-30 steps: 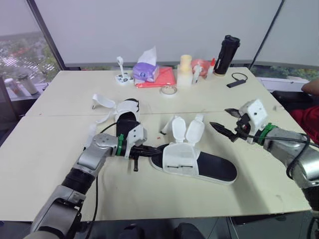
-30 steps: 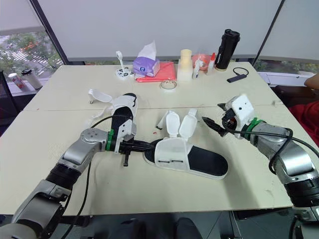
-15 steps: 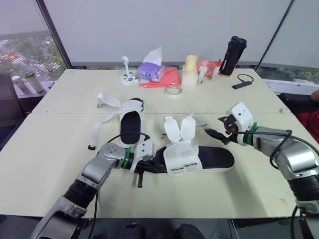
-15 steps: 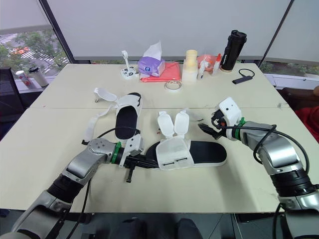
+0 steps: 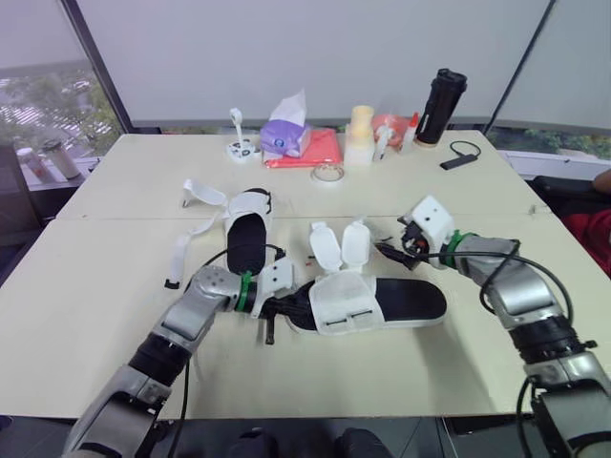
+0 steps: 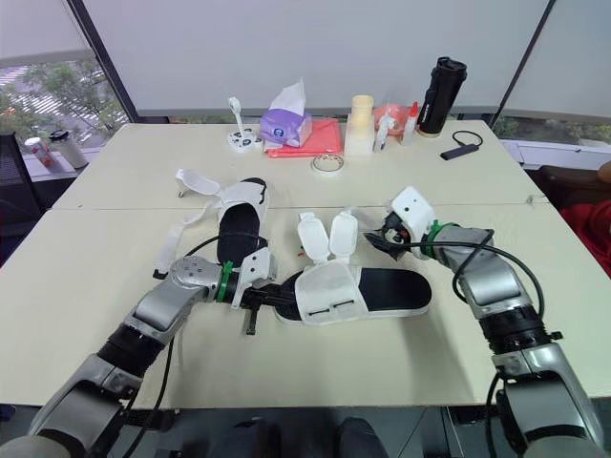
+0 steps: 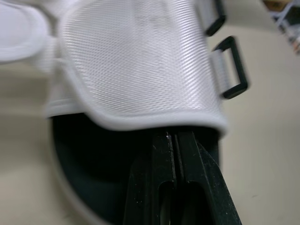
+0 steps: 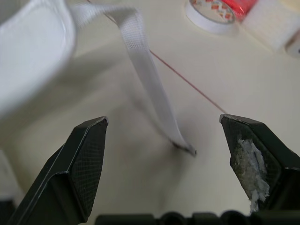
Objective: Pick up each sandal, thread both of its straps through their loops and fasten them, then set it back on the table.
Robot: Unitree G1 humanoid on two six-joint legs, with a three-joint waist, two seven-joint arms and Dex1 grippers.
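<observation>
- Left wrist view: the left gripper [image 7: 172,137] is clenched, its tips tucked under the edge of the near sandal's [image 7: 136,61] white upper, over the black footbed.
- That sandal lies flat on the desk [image 5: 115,286], both strap flaps standing open.
- The right gripper [image 5: 389,254], spread wide, hovers just behind the sandal, with a loose white strap [image 8: 150,79] between its fingers.
- The second sandal [image 5: 246,234] lies farther left, its straps splayed.
- A tape roll [image 5: 326,173], tissue pack [image 5: 284,136] and black bottle [image 5: 441,93] stand near the far edge.
</observation>
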